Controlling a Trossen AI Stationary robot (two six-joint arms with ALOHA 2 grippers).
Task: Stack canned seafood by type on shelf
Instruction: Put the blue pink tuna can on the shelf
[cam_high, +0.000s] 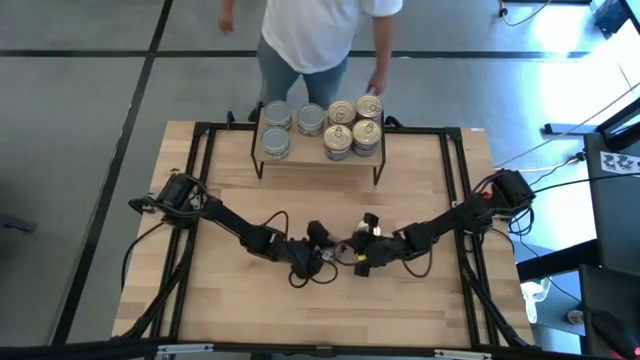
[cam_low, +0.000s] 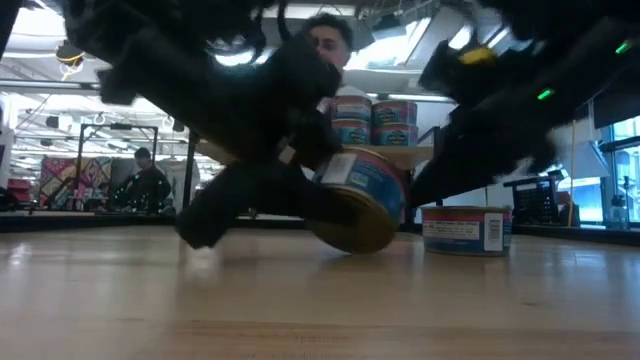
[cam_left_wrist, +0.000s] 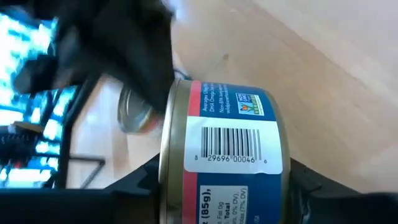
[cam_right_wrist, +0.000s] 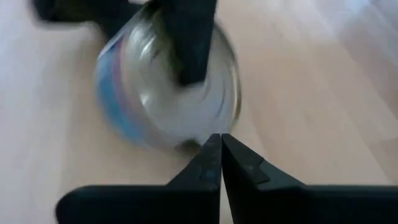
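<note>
- On the table (cam_high: 420, 290), near the middle and well in front of the shelf (cam_high: 300, 160), both grippers meet at one tin.
- Left gripper (cam_high: 322, 252): fingers clamped on opposite sides of a tin (cam_low: 358, 200); left wrist view shows the barcode label of that tin (cam_left_wrist: 230, 149) between the two dark fingers (cam_left_wrist: 134, 186).
- Held tin is tilted, one edge touching the table, the other raised (low view). Gold rim, blue and red label.
- Right gripper (cam_right_wrist: 220, 144): fingers pressed together, nothing between them. Tips sit right at the held tin's silvery face in the right wrist view; touching or just short of it, can't tell.
- In the top view the right gripper (cam_high: 365, 250) sits just beside the left one, on the side away from the left arm.
- Second tin (cam_low: 465, 229) stands flat on the table just beside the held one, free of both grippers.
- Shelf at the far edge of the table: grey-lid tins (cam_high: 277, 143) grouped at one end, gold-lid tins (cam_high: 339, 138) grouped at the other. Low view shows tins on it stacked two high.
- Person (cam_high: 320, 30) stands behind the shelf, one hand (cam_high: 374, 86) just beyond the gold-lid tins.
</note>
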